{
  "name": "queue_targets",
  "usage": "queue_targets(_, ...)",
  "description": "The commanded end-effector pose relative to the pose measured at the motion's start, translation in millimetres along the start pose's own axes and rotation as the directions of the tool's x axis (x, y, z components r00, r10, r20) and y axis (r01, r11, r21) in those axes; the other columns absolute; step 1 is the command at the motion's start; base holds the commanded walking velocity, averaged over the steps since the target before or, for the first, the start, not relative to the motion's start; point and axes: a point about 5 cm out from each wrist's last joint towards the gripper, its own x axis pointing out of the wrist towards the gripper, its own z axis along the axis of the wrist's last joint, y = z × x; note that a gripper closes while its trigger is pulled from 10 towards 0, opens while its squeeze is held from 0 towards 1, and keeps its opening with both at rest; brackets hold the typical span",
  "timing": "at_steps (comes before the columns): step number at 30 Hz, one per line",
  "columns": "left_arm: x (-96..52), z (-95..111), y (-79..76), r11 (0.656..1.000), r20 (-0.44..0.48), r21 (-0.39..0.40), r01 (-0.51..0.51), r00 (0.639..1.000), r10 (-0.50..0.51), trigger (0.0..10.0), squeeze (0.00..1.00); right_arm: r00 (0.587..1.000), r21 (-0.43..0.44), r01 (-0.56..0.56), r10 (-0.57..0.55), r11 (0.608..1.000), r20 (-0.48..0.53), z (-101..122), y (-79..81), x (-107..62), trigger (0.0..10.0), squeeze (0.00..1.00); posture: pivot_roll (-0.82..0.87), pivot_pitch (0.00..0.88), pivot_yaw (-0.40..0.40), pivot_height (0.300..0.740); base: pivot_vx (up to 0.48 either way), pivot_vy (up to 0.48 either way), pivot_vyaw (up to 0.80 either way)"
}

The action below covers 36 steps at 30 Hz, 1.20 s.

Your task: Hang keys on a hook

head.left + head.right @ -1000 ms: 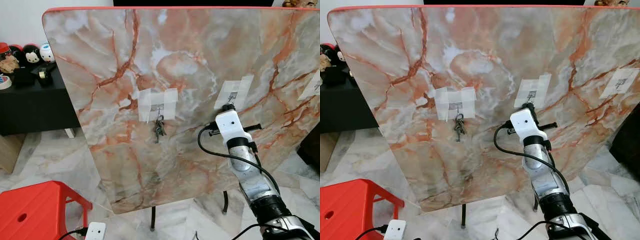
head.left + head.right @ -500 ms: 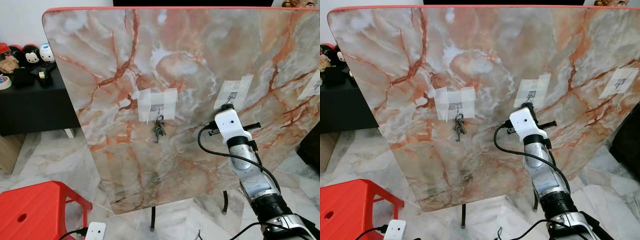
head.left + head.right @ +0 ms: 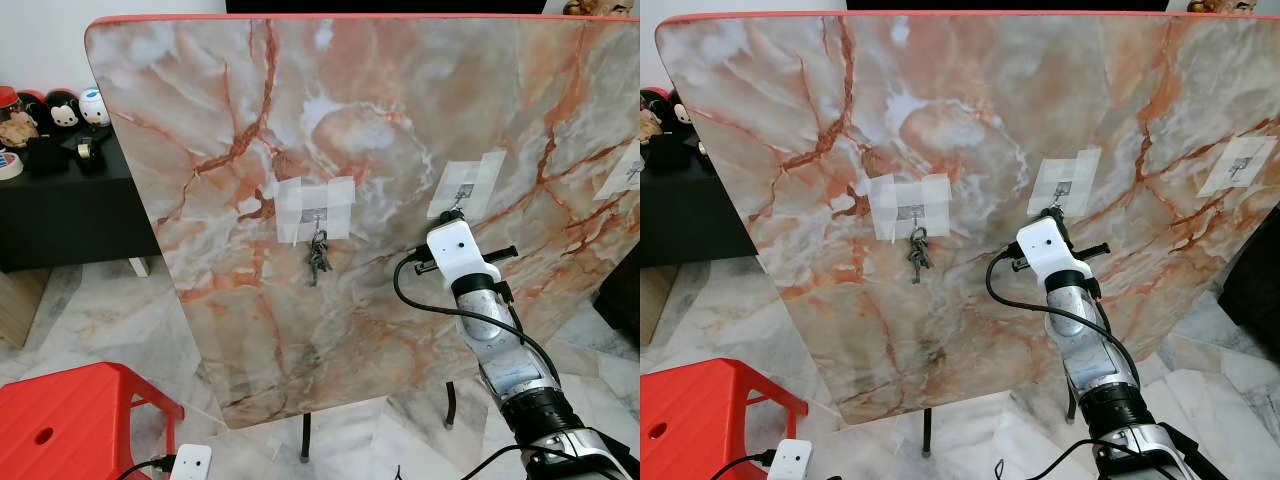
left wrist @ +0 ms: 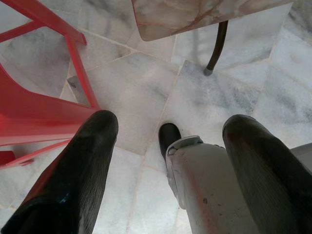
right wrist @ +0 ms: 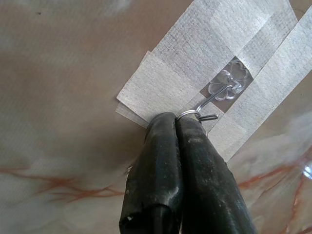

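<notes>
Marble board (image 3: pixel 300 100): a large glossy slab veined in orange, pink and white, red-edged, tilted up on thin dark legs.
Floor (image 3: pixel 110 320): pale grey-veined marble tiles.
Red stool (image 3: pixel 70 420): moulded plastic, at 7 o'clock from the board.
Black bench (image 3: pixel 60 215): at 9 o'clock, carrying small round figurines (image 3: pixel 65 105).
Taped hooks: three squares of white cloth tape on the board, each over a small metal hook.
Keys (image 3: pixel 319 255): a dark bunch hanging from the left hook (image 3: pixel 316 215).
Right gripper (image 5: pixel 176 119): fingers pressed together, their tips touching the wire of the middle hook (image 5: pixel 214 97); whether they pinch anything I cannot tell.
Left gripper (image 4: pixel 165 131): spread wide, pointing down at the floor.
</notes>
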Motion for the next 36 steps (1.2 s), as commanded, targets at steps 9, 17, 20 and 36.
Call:
queue_targets(9,-0.4,-1.8,-0.9,1.000,-0.006,0.003,0.002,1.000,-0.002,10.0,0.00,1.000,0.014,-0.004,0.004,1.000,0.005,0.3,0.6,-0.2,10.0,1.00,0.02,0.019,-0.071,0.740,0.000,0.000,0.00)
queue_targets(17,-0.5,-2.2,-0.9,1.000,-0.008,0.004,0.004,1.000,-0.003,10.0,0.00,1.000,0.023,0.007,-0.008,1.000,0.017,1.1,1.3,-4.5,10.0,0.96,0.02,0.021,-0.071,0.740,0.000,0.000,0.00)
queue_targets(20,-0.7,-2.8,-0.9,1.000,-0.010,0.005,0.005,1.000,-0.005,10.0,0.00,1.000,0.026,-0.005,0.005,1.000,0.014,-1.4,5.2,-10.8,10.0,0.00,0.02,0.022,-0.070,0.740,0.000,0.000,0.00)
queue_targets(36,-1.4,-4.2,1.3,1.000,-0.014,0.009,-0.001,1.000,0.001,10.0,0.00,0.859,0.362,-0.022,0.203,0.932,-0.471,-102.7,57.8,-89.8,10.0,0.00,0.01,0.015,-0.081,0.740,0.000,0.000,0.00)
